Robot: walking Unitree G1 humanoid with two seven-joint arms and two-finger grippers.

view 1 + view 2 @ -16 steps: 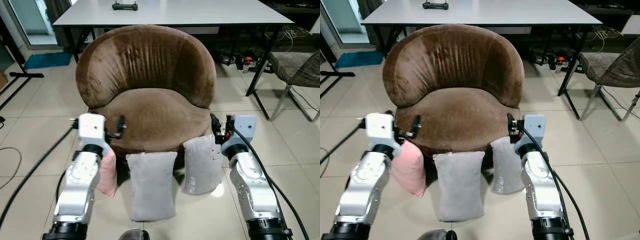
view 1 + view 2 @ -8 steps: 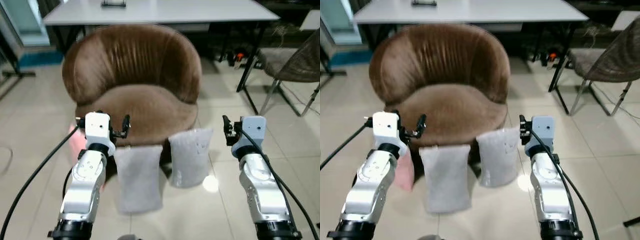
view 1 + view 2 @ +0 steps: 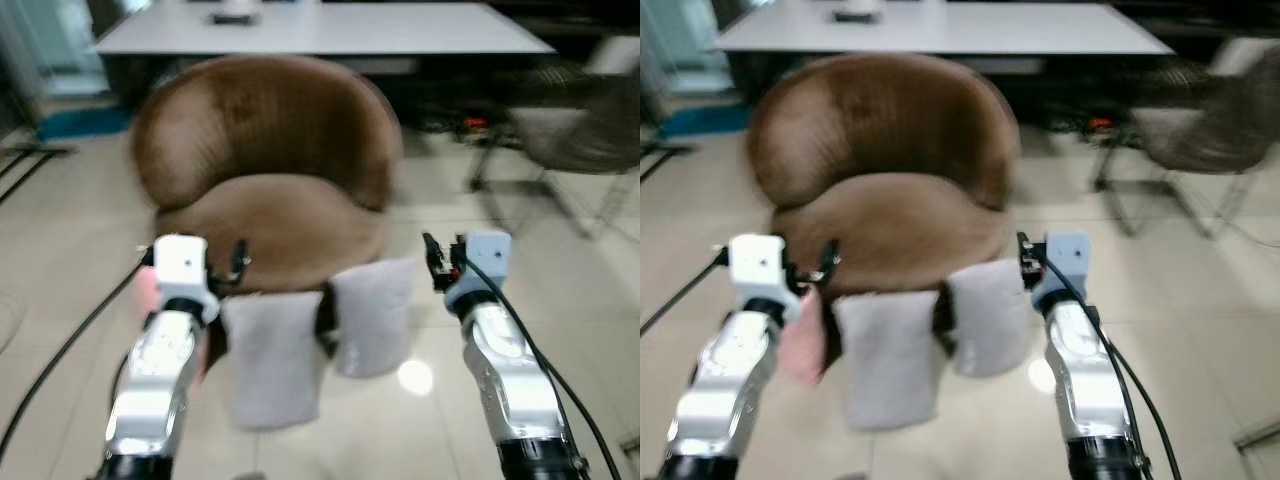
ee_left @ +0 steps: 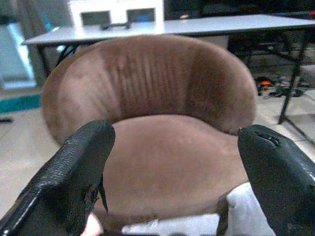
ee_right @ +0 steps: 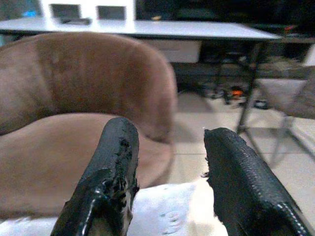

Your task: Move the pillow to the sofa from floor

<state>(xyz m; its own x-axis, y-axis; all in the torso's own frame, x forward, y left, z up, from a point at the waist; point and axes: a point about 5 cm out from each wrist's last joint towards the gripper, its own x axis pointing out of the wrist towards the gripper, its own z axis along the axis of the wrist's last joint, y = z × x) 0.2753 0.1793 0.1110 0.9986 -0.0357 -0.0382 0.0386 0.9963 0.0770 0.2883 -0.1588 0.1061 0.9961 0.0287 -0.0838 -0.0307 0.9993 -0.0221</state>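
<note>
- The tiled floor (image 3: 60, 250) was pale and glossy, with one bright spot of reflected light (image 3: 414, 377) on it.
- A round brown sofa chair (image 3: 265, 170) stood on the floor.
- Three pillows stood upright on the floor, leaning against the front of the sofa chair: a pink pillow (image 3: 802, 335) on the robot's left, a grey pillow (image 3: 272, 360) in the middle, and a second grey pillow (image 3: 370, 315) on the right, just beside it.
- A white table (image 3: 400, 30) stood on the floor behind the sofa chair.
- A blurred chair (image 3: 560, 140) with thin metal legs stood to the right.
</note>
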